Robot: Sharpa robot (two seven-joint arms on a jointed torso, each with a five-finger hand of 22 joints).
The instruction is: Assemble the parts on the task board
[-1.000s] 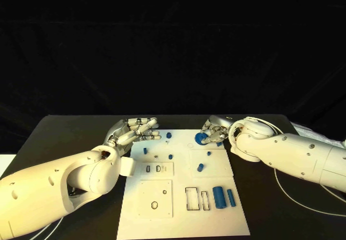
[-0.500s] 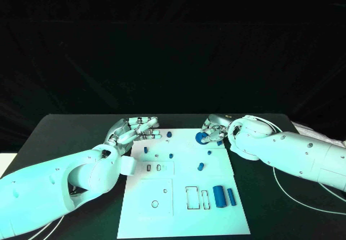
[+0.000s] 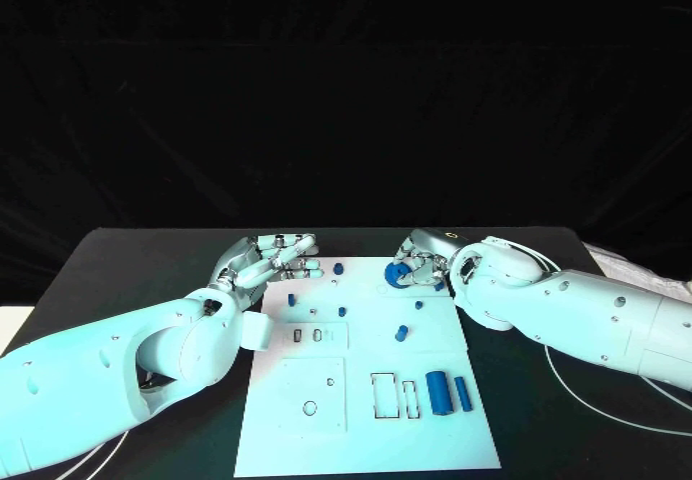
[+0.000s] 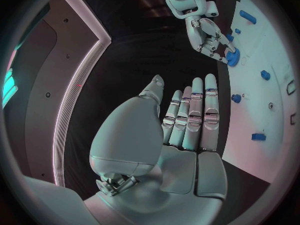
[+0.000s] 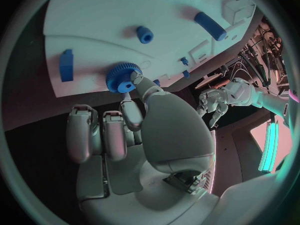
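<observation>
The white task board (image 3: 368,420) lies in the middle of the black table. My right hand (image 3: 421,264) hovers over the board's far right corner and pinches a blue gear (image 3: 400,279) between thumb and a finger. The right wrist view shows this gear (image 5: 120,78) close above the board (image 5: 119,10). My left hand (image 3: 274,258) is at the board's far left corner, fingers straight and close together, holding nothing. In the left wrist view the left hand (image 4: 184,120) lies flat, and the right hand (image 4: 209,37) holds the gear (image 4: 233,60) beyond it.
Two blue cylinders (image 3: 437,392) (image 3: 462,392) lie beside rectangular slots at the board's near right. Small blue parts (image 3: 402,333) (image 3: 338,268) (image 3: 290,298) sit on the far half. A white cable (image 3: 577,395) loops on the table to the right.
My right arm has shifted a little to the left, the gear still pinched in its hand. The left hand has not moved.
</observation>
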